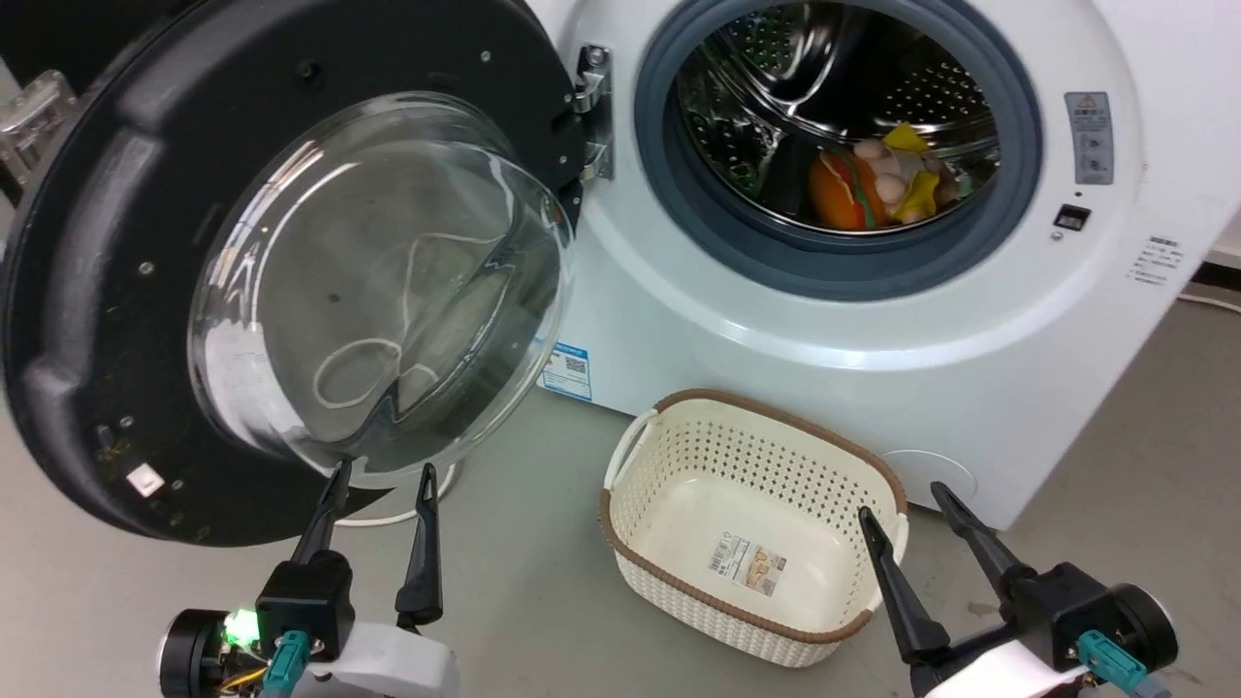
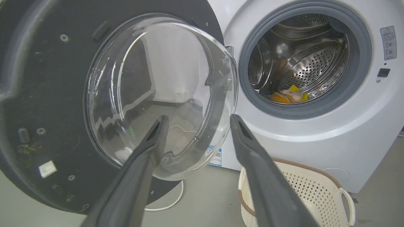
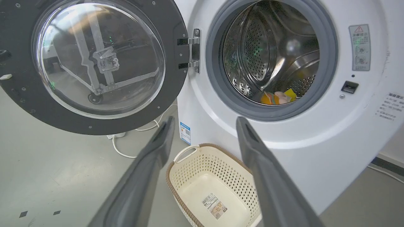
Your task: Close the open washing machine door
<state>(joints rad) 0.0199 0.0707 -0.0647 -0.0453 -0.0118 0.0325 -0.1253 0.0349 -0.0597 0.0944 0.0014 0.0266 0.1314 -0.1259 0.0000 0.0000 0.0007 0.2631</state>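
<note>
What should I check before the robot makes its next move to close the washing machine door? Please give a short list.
1. The washing machine door is swung wide open on its hinge: ok.
2. The left gripper is open and empty, by the lower edge of the glass bowl: ok. Whether it touches the glass: cannot tell.
3. The toys lie inside the drum, with nothing over the grey rubber ring: ok.
4. The basket on the floor below the opening is clear of the door's swing: cannot tell.
5. The right gripper is open and empty, by the basket's right rim, away from the door: ok.
</note>
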